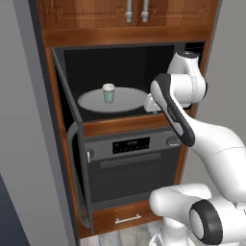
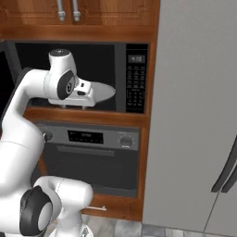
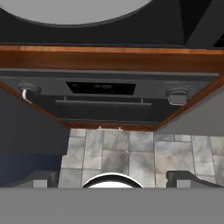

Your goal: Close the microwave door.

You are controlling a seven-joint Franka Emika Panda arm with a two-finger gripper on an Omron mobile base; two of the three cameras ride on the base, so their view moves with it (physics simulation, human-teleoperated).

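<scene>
The microwave door stands wide open, swung out to the left and seen nearly edge-on, with its curved grey handle on the outer side. The microwave shows a dark cavity with a round grey turntable and a small cup on it. Its black button panel runs down the right side. My gripper hangs in front of the cavity's lower right edge, pointing down, far to the right of the door. In the hand view its fingertips stand wide apart, open and holding nothing.
Below the microwave sits an oven with two knobs, a display and a horizontal handle. Wooden cupboard doors are above, a drawer below. A grey fridge panel fills the right, a grey wall the left. Tiled floor lies underneath.
</scene>
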